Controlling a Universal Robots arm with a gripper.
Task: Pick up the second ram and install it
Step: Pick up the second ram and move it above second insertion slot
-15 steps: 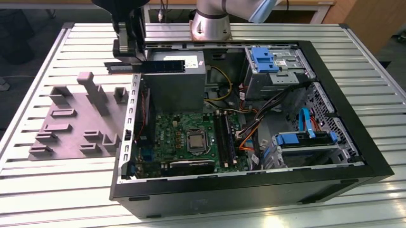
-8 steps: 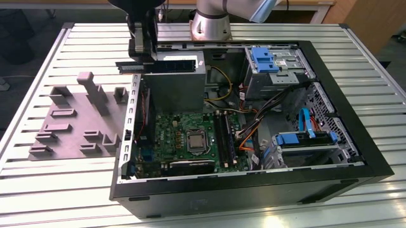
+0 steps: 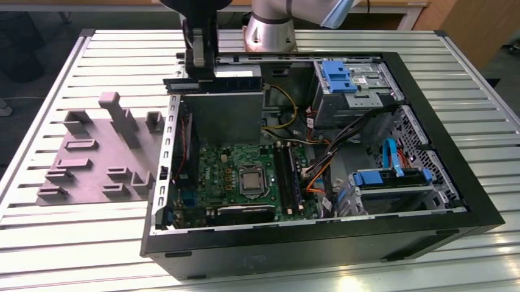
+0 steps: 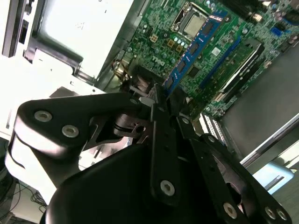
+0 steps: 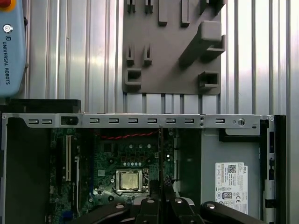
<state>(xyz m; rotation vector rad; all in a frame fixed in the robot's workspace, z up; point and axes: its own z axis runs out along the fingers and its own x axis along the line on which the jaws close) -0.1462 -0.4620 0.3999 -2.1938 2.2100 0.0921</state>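
- The hand [image 4: 156, 93] is pinching the second ram [image 4: 194, 46]. In the second wrist view its black fingers [image 4: 163, 140] are pressed against the two faces of the stick near its middle.
- In that view the second ram is a blue strip carrying a row of dark chips. It reaches out from the fingertips over the green motherboard [image 4: 161, 32].
- In the first wrist view the stick [image 5: 160, 158] shows edge-on as a thin dark line rising from the hand [image 5: 161, 198]. It lies between the processor socket [image 5: 128, 179] and the grey power supply [image 5: 231, 154], and it is held clear of the board.
- In the exterior view the hand [image 3: 201, 78] hangs from the arm [image 3: 272, 30] over the far corner of the open computer case [image 3: 325, 243], on the exterior view's left, above the power supply [image 3: 223, 118].
- The long black slot rails [image 3: 286, 182] run along the motherboard [image 3: 219, 164] just beside the processor socket [image 3: 249, 180], on the exterior view's right of it. They are well below the hand.
- A grey holder plate [image 3: 89, 164] with raised blocks lies on the slatted metal tabletop [image 3: 81, 255], just outside the case wall on the exterior view's left. In the first wrist view the plate [image 5: 163, 70] sits beyond the slotted metal wall [image 5: 140, 121].
- Blue drive brackets [image 3: 339, 76] sit in the far part of the case, to the exterior view's right of the hand.
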